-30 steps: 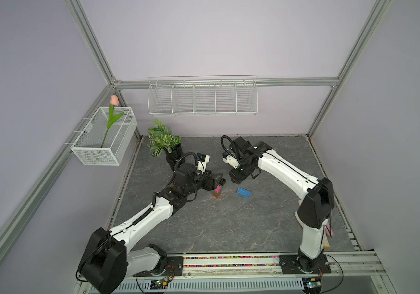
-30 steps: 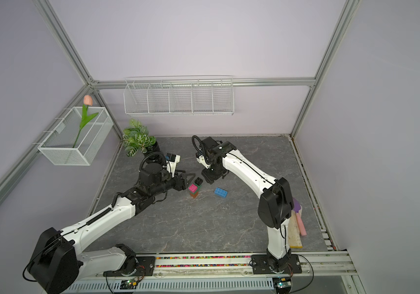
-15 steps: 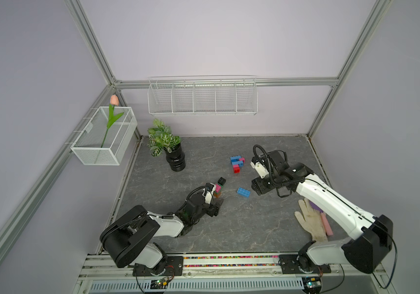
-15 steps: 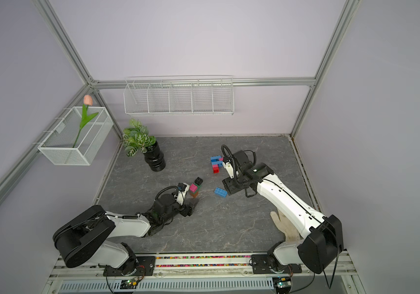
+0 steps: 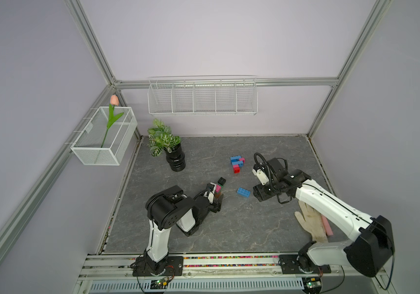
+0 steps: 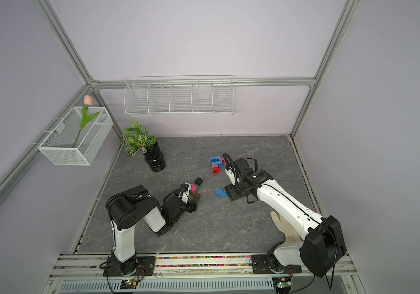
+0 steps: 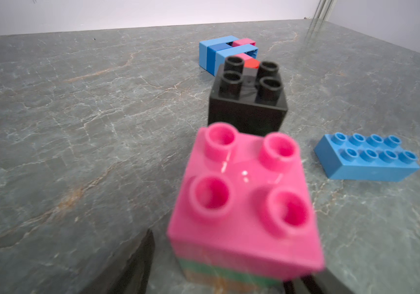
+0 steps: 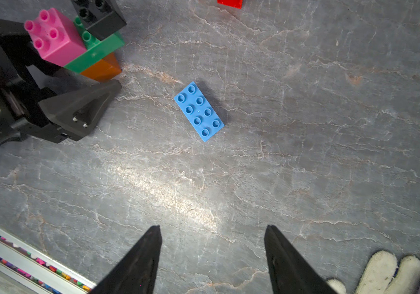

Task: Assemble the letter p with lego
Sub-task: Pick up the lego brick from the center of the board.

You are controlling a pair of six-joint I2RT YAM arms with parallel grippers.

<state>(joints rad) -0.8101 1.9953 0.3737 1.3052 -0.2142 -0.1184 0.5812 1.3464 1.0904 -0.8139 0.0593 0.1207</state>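
Lego work on the grey table [image 5: 229, 229], both grippers spread.
At the left gripper [image 5: 217, 199]: jaws wide around a 3-high stack [image 6: 194, 191], pink brick [image 7: 244, 196] on green brick [image 8: 97, 51] on orange brick [image 8: 102, 68], with a gap on 1 side. Just behind it, 1 black brick [image 7: 248, 101]. Just ahead of the right gripper [image 8: 212, 227], wide and empty: 1 flat blue brick [image 8: 198, 110], studs up, between the 2 grippers. Farther back, a joined cluster [image 5: 237, 164] of blue, pink and red bricks. Beneath the right arm [image 5: 331, 208], a white glove [image 5: 310, 224].
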